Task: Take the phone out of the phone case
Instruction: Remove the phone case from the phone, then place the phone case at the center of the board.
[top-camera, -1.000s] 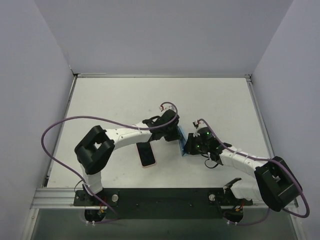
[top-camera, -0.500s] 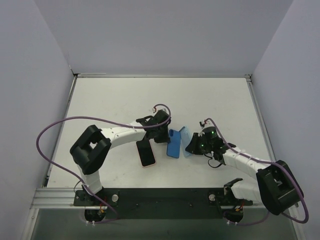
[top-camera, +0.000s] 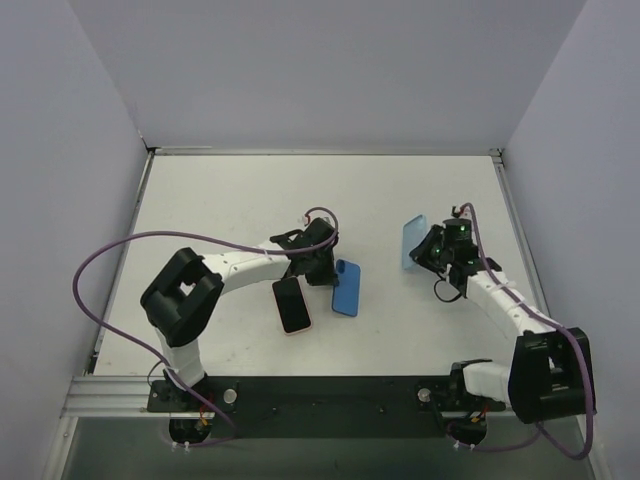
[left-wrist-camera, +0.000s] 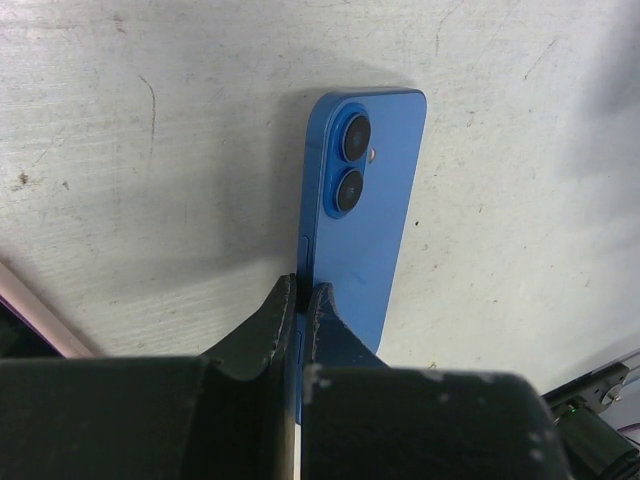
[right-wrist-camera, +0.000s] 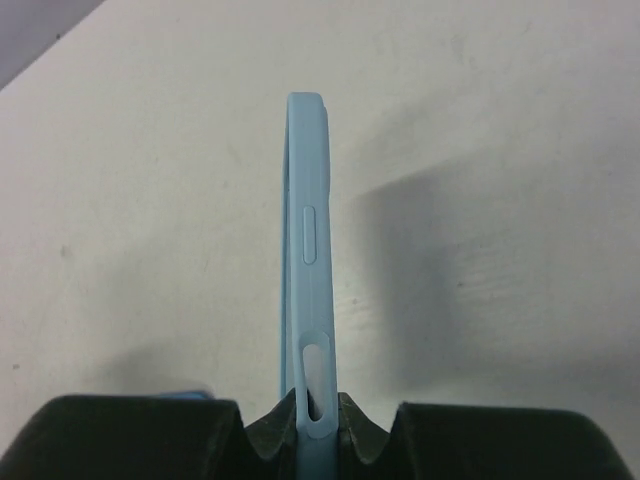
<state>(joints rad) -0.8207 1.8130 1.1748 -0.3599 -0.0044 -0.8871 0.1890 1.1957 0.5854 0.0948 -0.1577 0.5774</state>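
Pinching thin case (right-wrist-camera: 308, 300), flat blue phone (left-wrist-camera: 365, 230)

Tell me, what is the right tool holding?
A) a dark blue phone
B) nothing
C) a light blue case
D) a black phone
C: the right tool is shut on the light blue case, seen edge-on, while the left tool pinches the dark blue phone.

Left tool (left-wrist-camera: 300, 298) and right tool (right-wrist-camera: 316, 405) clamped.
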